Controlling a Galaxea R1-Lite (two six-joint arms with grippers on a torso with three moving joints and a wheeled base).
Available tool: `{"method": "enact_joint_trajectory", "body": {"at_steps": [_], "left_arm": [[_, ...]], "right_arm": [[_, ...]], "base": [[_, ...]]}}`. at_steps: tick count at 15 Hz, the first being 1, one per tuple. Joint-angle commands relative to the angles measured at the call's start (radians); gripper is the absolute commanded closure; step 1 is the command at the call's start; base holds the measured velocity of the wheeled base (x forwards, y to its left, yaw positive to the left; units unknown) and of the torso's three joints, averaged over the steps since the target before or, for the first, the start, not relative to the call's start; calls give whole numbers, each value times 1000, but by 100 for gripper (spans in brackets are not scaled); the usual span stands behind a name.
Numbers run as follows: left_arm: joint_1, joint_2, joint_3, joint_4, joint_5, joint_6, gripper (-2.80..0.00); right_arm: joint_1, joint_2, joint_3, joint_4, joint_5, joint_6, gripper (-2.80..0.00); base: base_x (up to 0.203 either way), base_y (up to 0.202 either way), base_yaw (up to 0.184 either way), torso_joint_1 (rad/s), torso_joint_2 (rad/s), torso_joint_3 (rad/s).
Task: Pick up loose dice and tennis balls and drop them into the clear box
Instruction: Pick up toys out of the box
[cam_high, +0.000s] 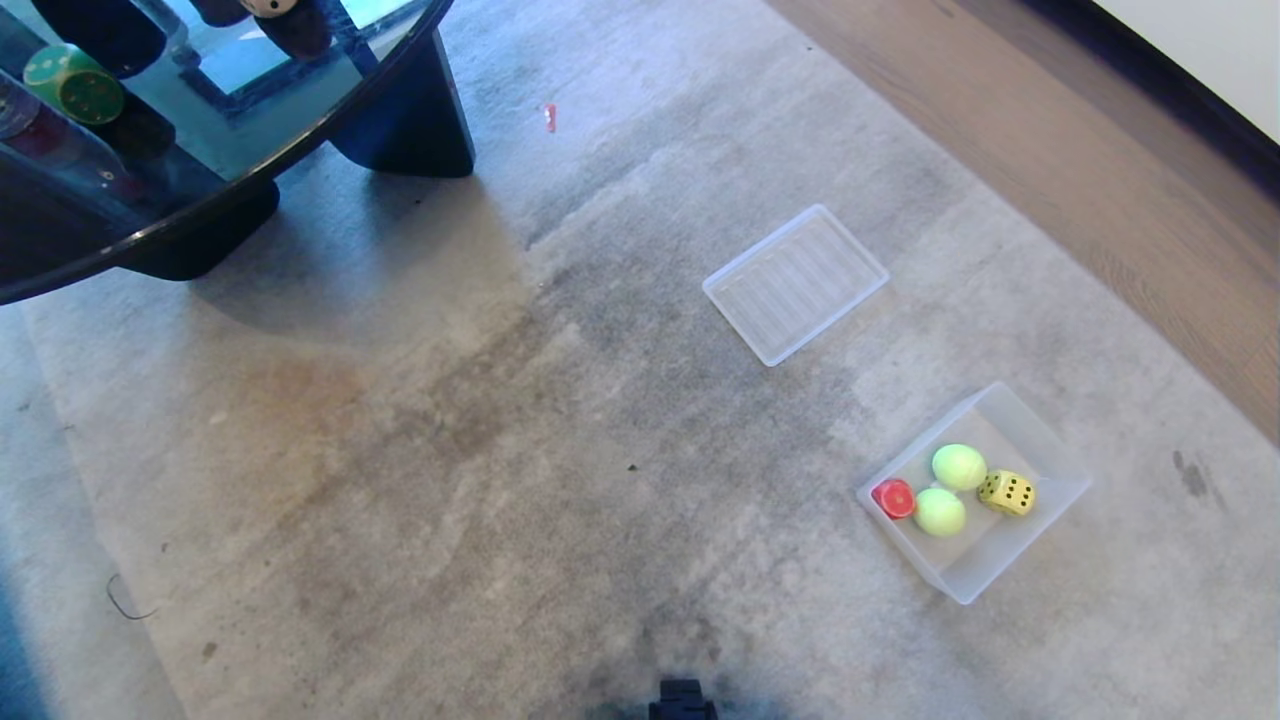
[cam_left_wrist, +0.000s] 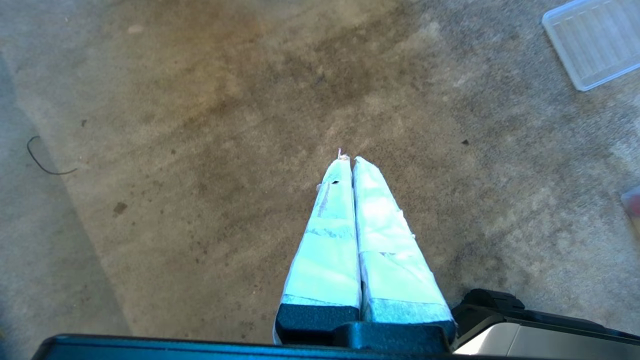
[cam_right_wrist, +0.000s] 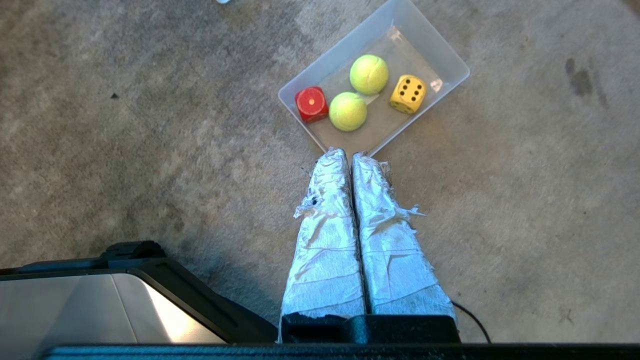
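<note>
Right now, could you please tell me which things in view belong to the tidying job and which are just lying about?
Belonging to the job:
- clear box
- two tennis balls, red die, yellow die, all in it
- green die on the glass table

Lying about:
- ribbed clear lid
- carpet

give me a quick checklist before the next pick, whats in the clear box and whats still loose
1. Clear box upright on the carpet, open top: ok.
2. Both tennis balls inside it: ok.
3. Red die and yellow die inside it: ok.
4. Green die boxed: not ok, it sits on the glass table.
5. Beige die boxed: not ok, it sits on the glass table at the head view's top edge, partly cut off.
6. Left end effector and right end effector free: ok, both shut and empty above the carpet.
</note>
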Motion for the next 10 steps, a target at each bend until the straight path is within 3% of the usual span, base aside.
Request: {"method": "enact_joint_trajectory", "body": {"at_steps": [1, 10], "left_arm": [[0, 0, 0, -2, 1, 0, 0], [0, 0, 0, 0, 1, -2, 0]], "right_arm": [[0, 0, 0, 1, 0, 0, 0], [-1, 0, 0, 1, 0, 0, 0]], "base": [[0, 0, 0, 3, -2, 207], [0, 0, 0, 3, 2, 201]]}}
